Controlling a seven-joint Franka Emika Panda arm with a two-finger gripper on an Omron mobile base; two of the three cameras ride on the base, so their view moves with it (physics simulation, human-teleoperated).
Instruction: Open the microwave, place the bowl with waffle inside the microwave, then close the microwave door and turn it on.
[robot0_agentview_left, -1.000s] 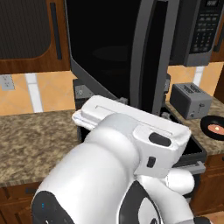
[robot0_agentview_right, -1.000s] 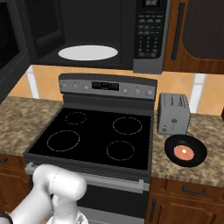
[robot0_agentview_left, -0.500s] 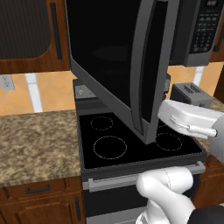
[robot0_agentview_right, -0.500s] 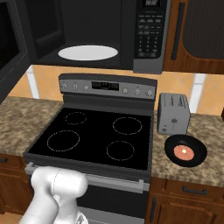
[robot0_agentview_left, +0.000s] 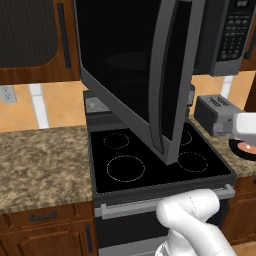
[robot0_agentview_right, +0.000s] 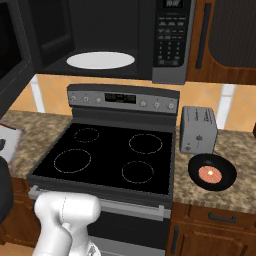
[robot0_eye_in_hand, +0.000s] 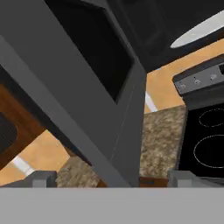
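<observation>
Granite counter (robot0_agentview_right: 235, 192) and wooden cabinets framed the kitchen. Up above the stove (robot0_agentview_right: 107, 157) hung the microwave (robot0_agentview_right: 172, 40), its door (robot0_agentview_left: 137, 70) swung wide open, the white turntable plate (robot0_agentview_right: 100, 60) lying bare in the cavity. The bowl (robot0_agentview_right: 212, 171) with its waffle (robot0_agentview_right: 209, 174) sat on the counter right of the stove, just in front of the toaster (robot0_agentview_right: 198, 128), touching neither.

From the hand view, the gripper (robot0_eye_in_hand: 111, 179) had its two fingers (robot0_eye_in_hand: 41, 178) spread wide apart, with nothing between them. The door (robot0_eye_in_hand: 83, 87) stood just ahead of the fingers, filling the space above and between them, its edge running down toward the gap; whether it touched them I couldn't tell. Beyond the door, to the fingers' right, lay the counter (robot0_eye_in_hand: 159, 138) and the stove (robot0_eye_in_hand: 205, 144), with the plate (robot0_eye_in_hand: 199, 28) far above the right finger. The bowl lay well apart from the fingers, on the other side of the stove.
</observation>
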